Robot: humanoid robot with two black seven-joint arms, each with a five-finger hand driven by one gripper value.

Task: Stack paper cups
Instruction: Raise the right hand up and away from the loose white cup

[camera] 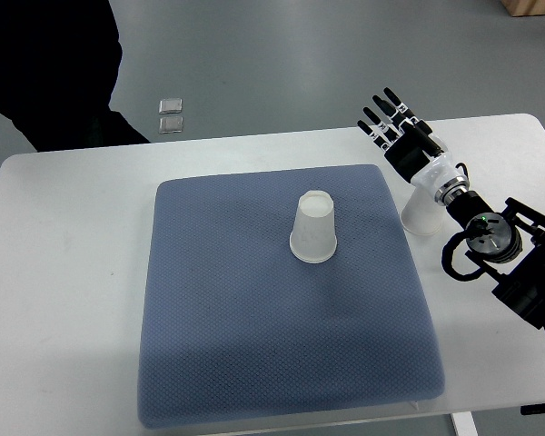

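In the top view, one paper cup [313, 227] is seen upside down near the middle of a blue mat [282, 300] laid on the white counter [64, 272]. A second cup [422, 211] is set on the counter just off the mat's right edge, under the wrist of the right robot hand [395, 123], whose fingers are held outstretched with nothing grasped.

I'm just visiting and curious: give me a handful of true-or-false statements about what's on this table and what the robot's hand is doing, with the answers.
1. A cup stands upside down on the blue mat. True.
2. The two cups are already stacked. False: the second cup stands apart, on the white table just off the mat's right edge.
3. The right hand has its fingers spread and holds nothing. True.
4. The left hand is gripping the cup on the mat. False: no left hand shows, and nothing touches that cup.
5. The second cup sits partly beneath the right arm's wrist. True.
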